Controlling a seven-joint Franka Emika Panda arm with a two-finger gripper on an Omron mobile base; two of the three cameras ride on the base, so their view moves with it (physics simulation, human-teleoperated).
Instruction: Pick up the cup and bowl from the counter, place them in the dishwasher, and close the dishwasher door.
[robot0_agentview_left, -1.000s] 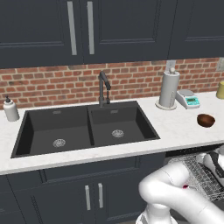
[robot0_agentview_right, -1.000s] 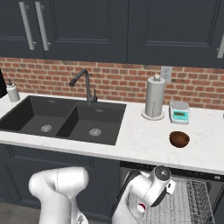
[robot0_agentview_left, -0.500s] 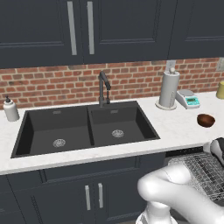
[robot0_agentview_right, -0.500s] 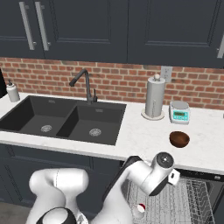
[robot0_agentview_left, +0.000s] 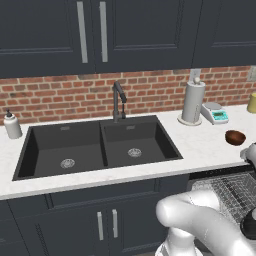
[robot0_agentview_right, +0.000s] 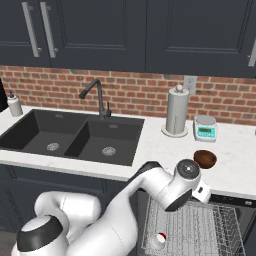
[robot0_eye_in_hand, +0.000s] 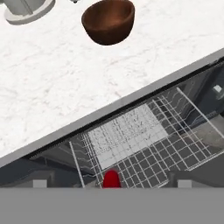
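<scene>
Cup (robot0_agentview_right: 160, 239) is already in the dishwasher (robot0_agentview_right: 200, 230): small red shape sitting in the grey wire rack (robot0_eye_in_hand: 144, 144), also seen low in the hand view. So that part looks done. Bowl (robot0_eye_in_hand: 108, 21) is left: it sits on the counter (robot0_eye_in_hand: 57, 87), near the front edge and just above the open rack, w/ the paper-towel roll (robot0_agentview_right: 177, 111) and scale (robot0_agentview_right: 205, 128) behind it. Dishwasher door not shut yet, rack pulled out. Gripper (robot0_eye_in_hand: 109, 183) hangs over the rack near the counter edge, jaws spread wide, nothing held. Judged roughly a third done; bowl pick, placing and door closing remain. Bowl is round, glossy dark brown, wood-like; counter is white faintly veined stone; rack is thin grey wire mesh.
</scene>
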